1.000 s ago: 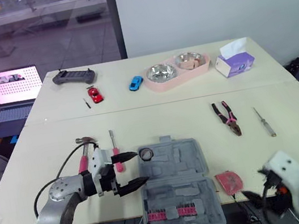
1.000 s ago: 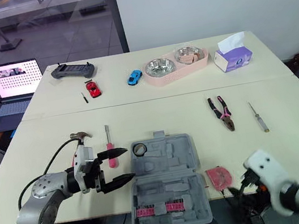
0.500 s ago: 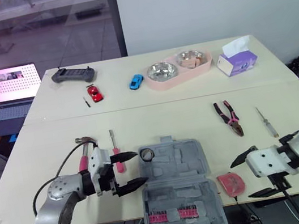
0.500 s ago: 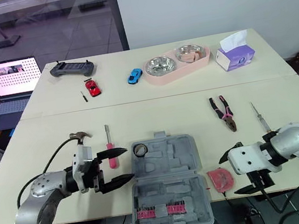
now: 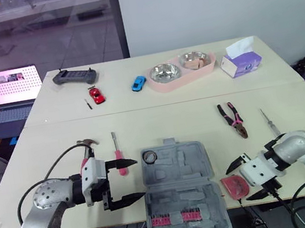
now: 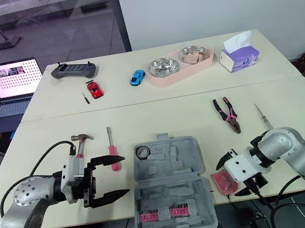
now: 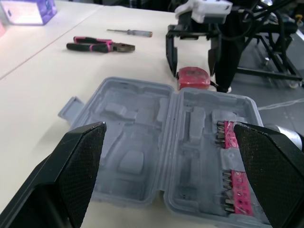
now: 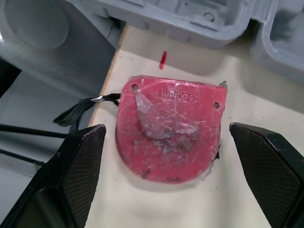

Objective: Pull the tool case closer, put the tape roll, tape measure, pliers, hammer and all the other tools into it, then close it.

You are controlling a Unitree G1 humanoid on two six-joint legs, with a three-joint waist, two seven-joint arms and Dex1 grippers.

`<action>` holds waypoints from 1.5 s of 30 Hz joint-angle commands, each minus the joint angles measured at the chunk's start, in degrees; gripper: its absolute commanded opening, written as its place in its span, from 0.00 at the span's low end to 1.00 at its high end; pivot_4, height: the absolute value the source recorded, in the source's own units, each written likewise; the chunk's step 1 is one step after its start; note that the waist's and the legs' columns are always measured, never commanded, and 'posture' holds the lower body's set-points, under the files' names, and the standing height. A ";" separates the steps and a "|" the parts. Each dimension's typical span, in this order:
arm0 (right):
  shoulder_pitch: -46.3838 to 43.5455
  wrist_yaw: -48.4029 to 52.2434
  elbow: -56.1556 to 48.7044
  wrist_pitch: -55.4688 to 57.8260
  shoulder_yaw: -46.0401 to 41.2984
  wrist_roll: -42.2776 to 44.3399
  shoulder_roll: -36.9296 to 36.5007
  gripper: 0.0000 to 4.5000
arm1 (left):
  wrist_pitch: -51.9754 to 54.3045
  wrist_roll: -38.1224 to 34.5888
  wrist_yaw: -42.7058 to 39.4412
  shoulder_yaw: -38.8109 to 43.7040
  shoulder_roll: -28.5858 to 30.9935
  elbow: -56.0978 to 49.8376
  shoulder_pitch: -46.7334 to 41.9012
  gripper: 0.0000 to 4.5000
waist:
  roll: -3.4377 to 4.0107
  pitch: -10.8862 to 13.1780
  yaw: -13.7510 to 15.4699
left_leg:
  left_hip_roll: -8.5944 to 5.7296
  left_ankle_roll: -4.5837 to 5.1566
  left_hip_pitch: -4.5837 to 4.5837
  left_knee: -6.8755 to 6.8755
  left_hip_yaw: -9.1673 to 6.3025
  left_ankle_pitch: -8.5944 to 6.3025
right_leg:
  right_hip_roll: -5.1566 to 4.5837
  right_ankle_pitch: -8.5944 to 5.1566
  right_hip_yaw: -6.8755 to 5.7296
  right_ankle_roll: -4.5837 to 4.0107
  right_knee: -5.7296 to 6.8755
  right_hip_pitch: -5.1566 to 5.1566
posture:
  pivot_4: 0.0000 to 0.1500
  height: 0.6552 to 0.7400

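1. Tool case [image 5: 179, 188]: lies open at the near edge of the surface [image 5: 170, 117], both halves flat. Judged already drawn close. Pink bits [image 5: 174, 218] sit in the near half.
2. Tape roll [image 5: 149, 156]: resting in the far left corner of the case. Judged stowed.
3. Tape measure [image 8: 168, 128]: red, on the surface just beside the case's right edge, at the near lip. Not yet stowed.
4. Right end effector [image 6: 233, 176]: fingers spread wide, one on each side of the tape measure, apart from it; holds nothing. Judged to be lining up a grasp.
5. Left end effector [image 5: 137, 178]: fingers spread wide, empty, just beside the case's left edge, pointing at it.
6. Outstanding, left of the case: hammer [image 5: 85, 151] and pink-handled screwdriver [image 5: 118, 158], near each other.
7. Outstanding, right and farther out: pliers [image 5: 232, 119] and slim screwdriver [image 5: 270, 123].
8. Far side: feeding bowls [image 5: 180, 70], tissue box [image 5: 239, 64], two toy cars [image 5: 118, 90], not tools.
9. Progress: early; one tool in, five out, lid to close.
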 commanded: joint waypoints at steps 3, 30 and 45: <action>-0.71 -0.79 0.65 -1.03 0.74 -1.16 0.61 0.98 | -0.94 -0.69 -0.02 1.06 0.62 -1.84 -0.17 1.00 | 0.01 0.00 0.05 | 0.01 -0.01 0.00 0.00 -0.01 0.01 | 0.02 0.00 0.00 0.00 0.01 0.00 | 1.00 1.00; -14.91 -4.58 -25.82 48.00 -2.96 7.81 0.41 0.64 | -5.26 3.18 3.08 0.52 -0.42 5.41 -2.19 1.00 | 0.14 0.06 -0.07 | 0.52 -0.30 0.01 0.01 0.07 0.17 | 0.52 0.29 0.11 -0.54 0.01 -0.15 | 1.00 1.00; -34.61 -2.05 -17.89 58.07 24.99 -16.01 11.72 0.64 | -8.29 7.03 3.66 -3.03 -5.82 13.10 -11.65 1.00 | 0.12 0.05 -0.04 | 0.48 -0.58 -0.27 0.03 0.15 0.34 | 0.52 0.50 0.08 -0.28 0.00 -0.42 | 1.00 1.00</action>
